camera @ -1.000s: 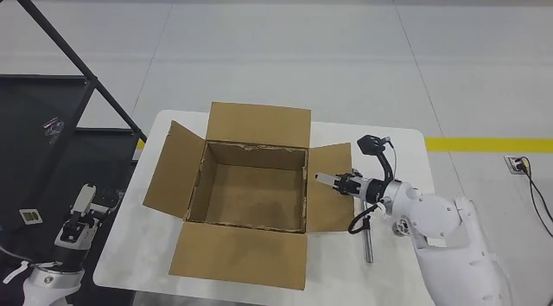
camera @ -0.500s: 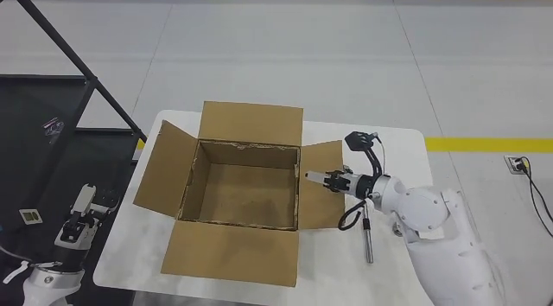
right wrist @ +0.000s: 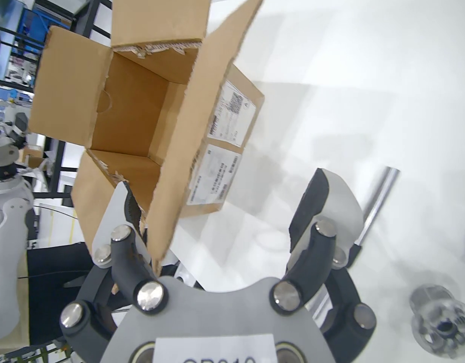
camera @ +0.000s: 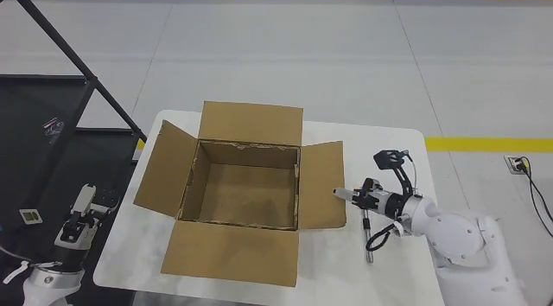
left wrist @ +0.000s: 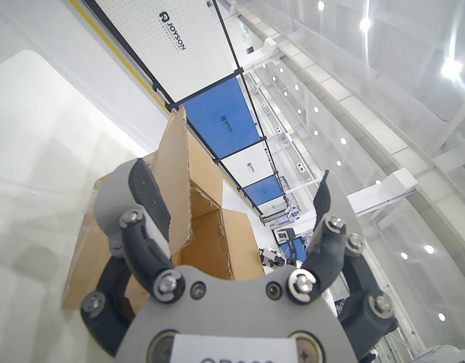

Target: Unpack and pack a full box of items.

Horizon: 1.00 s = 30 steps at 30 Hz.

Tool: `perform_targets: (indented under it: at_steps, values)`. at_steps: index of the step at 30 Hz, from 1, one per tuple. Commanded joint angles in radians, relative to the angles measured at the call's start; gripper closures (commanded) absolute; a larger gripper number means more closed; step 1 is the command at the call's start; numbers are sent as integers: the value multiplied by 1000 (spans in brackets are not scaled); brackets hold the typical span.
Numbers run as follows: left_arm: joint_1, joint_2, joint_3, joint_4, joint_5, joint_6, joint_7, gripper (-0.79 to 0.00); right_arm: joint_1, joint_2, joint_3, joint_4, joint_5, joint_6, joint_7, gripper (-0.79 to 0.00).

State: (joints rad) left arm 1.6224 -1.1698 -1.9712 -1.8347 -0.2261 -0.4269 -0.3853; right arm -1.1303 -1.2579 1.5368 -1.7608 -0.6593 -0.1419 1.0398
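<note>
The open cardboard box (camera: 246, 194) stands in the middle of the white table (camera: 389, 146), all flaps spread, its inside bare. My right gripper (camera: 339, 192) hovers just off the outer edge of the box's right flap (camera: 324, 185). In the right wrist view the right gripper (right wrist: 221, 205) is open, and the flap's corner (right wrist: 172, 205) juts between its fingers, close to one finger. The left gripper (camera: 85, 198) hangs beyond the table's left edge. It is open (left wrist: 236, 198) with nothing in it, and the box (left wrist: 206, 228) lies farther off.
A metal rod (camera: 367, 241) lies on the table beside the right arm, also seen as the rod (right wrist: 376, 205) past one finger. A small knurled metal part (right wrist: 436, 311) sits near it. A black rack (camera: 52, 124) stands left of the table.
The right gripper lay over the right flap and the box slid slightly left. The gripper has since drawn back to the right, off the flap's edge. The left arm has not moved.
</note>
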Motion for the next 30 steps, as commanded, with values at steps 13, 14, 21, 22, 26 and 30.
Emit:
perform_targets:
  at_steps: [13, 14, 21, 22, 26, 30]
  values:
    - [0, 0, 0, 0, 0, 0, 0, -785, -164, 29, 27, -90, -217, -9, 36, -785]
    - [0, 0, 0, 0, 0, 0, 0, -785, -164, 29, 27, -90, -217, -9, 36, -785]
    - [0, 0, 0, 0, 0, 0, 0, -785, -160, 30, -8, -92, -268, -15, 40, -785]
    - [0, 0, 0, 0, 0, 0, 0, -785, -146, 29, -28, -81, -299, 5, 52, -785]
    - [0, 0, 0, 0, 0, 0, 0, -785, -75, 22, -121, -20, -381, 101, 92, -785]
    - [0, 0, 0, 0, 0, 0, 0, -785, -24, 19, -152, 53, -399, 150, 97, -696]
